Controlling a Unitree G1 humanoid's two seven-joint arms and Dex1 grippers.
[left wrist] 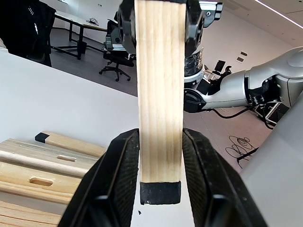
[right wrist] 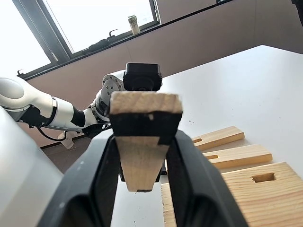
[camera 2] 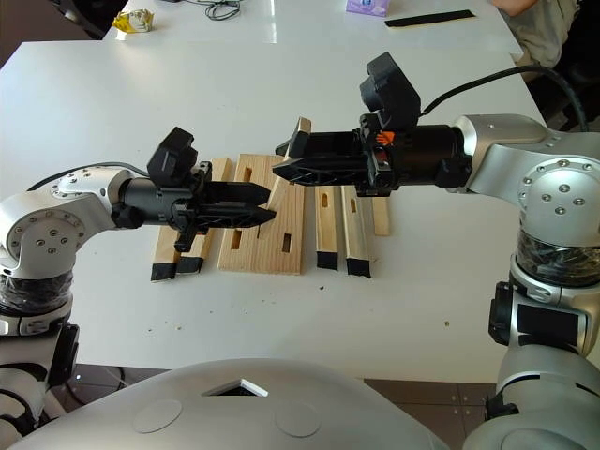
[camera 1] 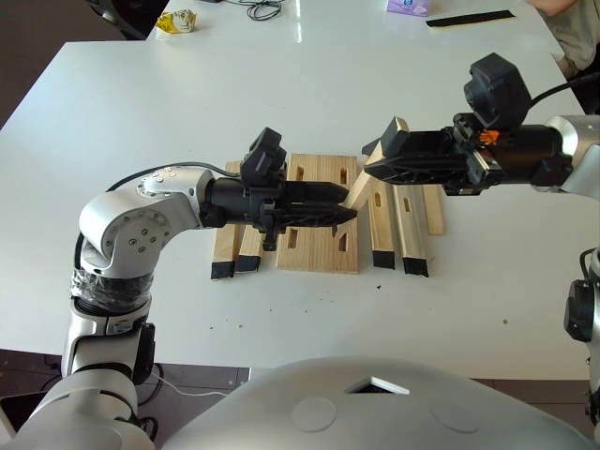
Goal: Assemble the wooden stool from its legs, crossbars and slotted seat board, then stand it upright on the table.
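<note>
A wooden leg (camera 1: 360, 188) with a black end cap hangs tilted over the right edge of the slotted seat board (camera 1: 314, 242), which lies flat on the white table. My left gripper (camera 1: 348, 206) is shut on the leg's lower end; the left wrist view has the leg (left wrist: 160, 94) between its fingers (left wrist: 120, 175). My right gripper (camera 1: 369, 165) is shut on the same leg higher up, with the leg's top end (camera 1: 400, 126) sticking out above it. In the right wrist view the leg (right wrist: 141, 158) sits clamped between the fingers (right wrist: 102, 170).
Two more legs (camera 1: 397, 232) and a shorter bar (camera 1: 434, 212) lie right of the board; other wooden pieces (camera 1: 234, 251) lie left of it under my left arm. A yellow packet (camera 1: 178, 21), a purple box (camera 1: 408, 7) and a black strip (camera 1: 469, 19) sit at the far edge.
</note>
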